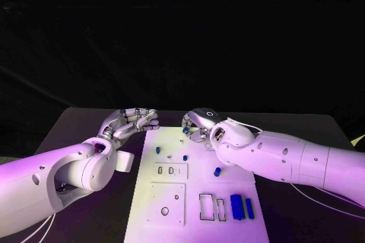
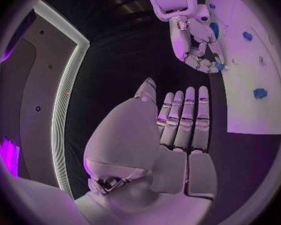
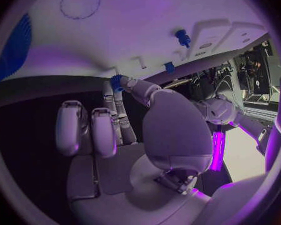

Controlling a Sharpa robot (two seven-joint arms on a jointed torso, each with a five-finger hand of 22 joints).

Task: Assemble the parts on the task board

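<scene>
Two white arms are being held over the black table (image 1: 91,122), one reaching in from each side toward the far end of the white task board (image 1: 199,222). The left arm is being bent at the wrist beside the board's left edge, and the left hand (image 1: 131,122) is being kept off the board over bare table; in the left wrist view its fingers (image 2: 185,116) are being held straight and side by side, slightly apart, with nothing in them. The right arm is being stretched across the board's right side, covering part of it, and the right hand (image 1: 201,124) is being held over the middle of the board's far edge. A small blue part (image 3: 117,81) is being pinched between its thumb and a fingertip, as the right wrist view shows; in the head view only a blue speck (image 1: 185,130) of it is being left visible under the fingers. Its shape is too small to be made out. Two long blue bars (image 1: 242,206) are lying side by side near the board's near right corner, a short blue peg (image 1: 218,171) is lying just beside the right forearm, and another small blue piece (image 1: 158,149) is standing near the left edge.
</scene>
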